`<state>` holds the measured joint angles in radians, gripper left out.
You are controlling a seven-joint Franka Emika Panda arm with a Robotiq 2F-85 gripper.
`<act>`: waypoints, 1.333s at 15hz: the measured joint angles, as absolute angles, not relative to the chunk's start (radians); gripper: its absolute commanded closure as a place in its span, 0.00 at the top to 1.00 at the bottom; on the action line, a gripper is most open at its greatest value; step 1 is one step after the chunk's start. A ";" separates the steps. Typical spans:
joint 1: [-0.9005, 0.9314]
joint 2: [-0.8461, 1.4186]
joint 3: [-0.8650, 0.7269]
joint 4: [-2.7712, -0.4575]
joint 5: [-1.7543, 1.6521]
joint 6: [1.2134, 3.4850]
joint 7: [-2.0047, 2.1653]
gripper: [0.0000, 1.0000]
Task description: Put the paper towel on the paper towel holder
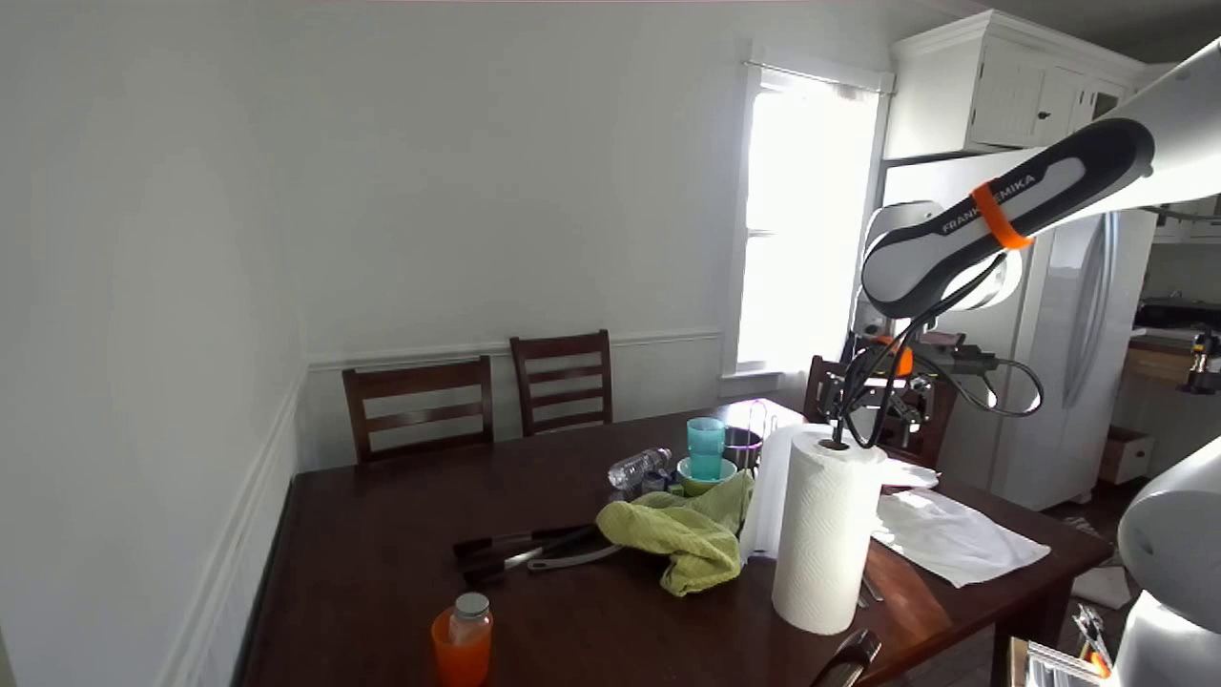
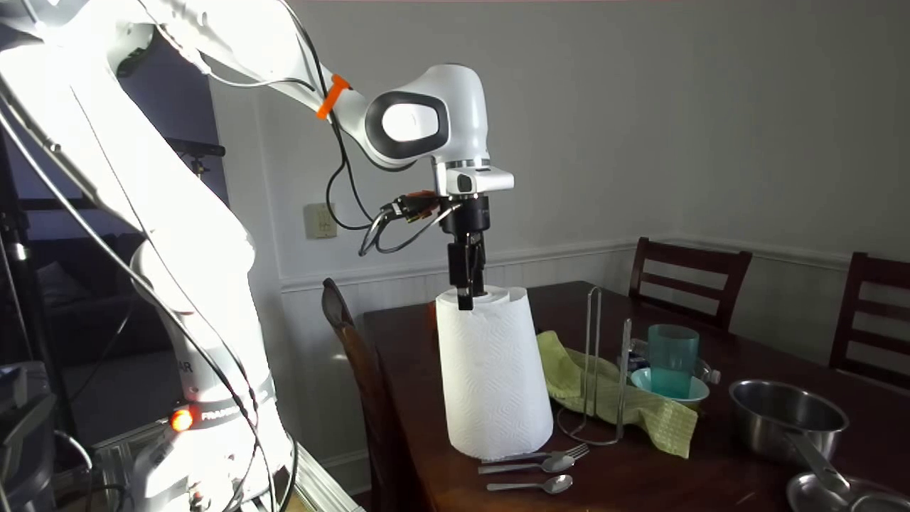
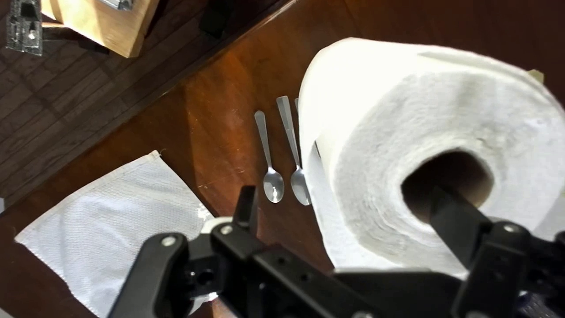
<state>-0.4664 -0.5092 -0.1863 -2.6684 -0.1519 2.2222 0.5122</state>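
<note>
Paper towels (image 2: 494,377) stand in a roll on your dark tabletop (image 1: 382,534), near the edge beside the robot's base (image 2: 213,444), with a slight lean toward it in an exterior view. Your gripper (image 3: 344,196) is spread wide at the top of the roll: one finger (image 3: 459,225) dips into the hollow core (image 3: 479,179), the other finger (image 3: 246,207) is outside, with a gap to the paper. The roll's wall is between them, but you have nothing pinched; whether the inner finger touches the core, you cannot tell. Just beside the roll, farther in from that edge, you see the wire holder (image 2: 624,363), with a green cloth (image 2: 643,411) behind it. A fork (image 2: 574,451) and two spoons (image 2: 558,485) lie by the foot of the roll, and a white cloth (image 1: 954,536) lies along the same edge, toward the tabletop's right corner in an exterior view. For writing, you can read FRANK and EMIKA on the arm (image 1: 1068,176), split by an orange band (image 1: 1000,218), and FRAN on the base, with the rest unclear. Any print on the clear bottle (image 1: 631,469), lying beyond the green cloth, is too small to read.
</note>
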 measured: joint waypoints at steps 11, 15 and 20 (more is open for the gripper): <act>-0.452 -0.475 -0.187 -2.680 -0.104 2.266 0.467 0.74; -0.451 -0.453 -0.188 -2.695 -0.083 2.290 0.459 0.44; -0.451 -0.438 -0.190 -2.695 -0.072 2.308 0.446 0.10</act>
<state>-0.4514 -0.4378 -0.1899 -2.6947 -0.0721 2.3078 0.4460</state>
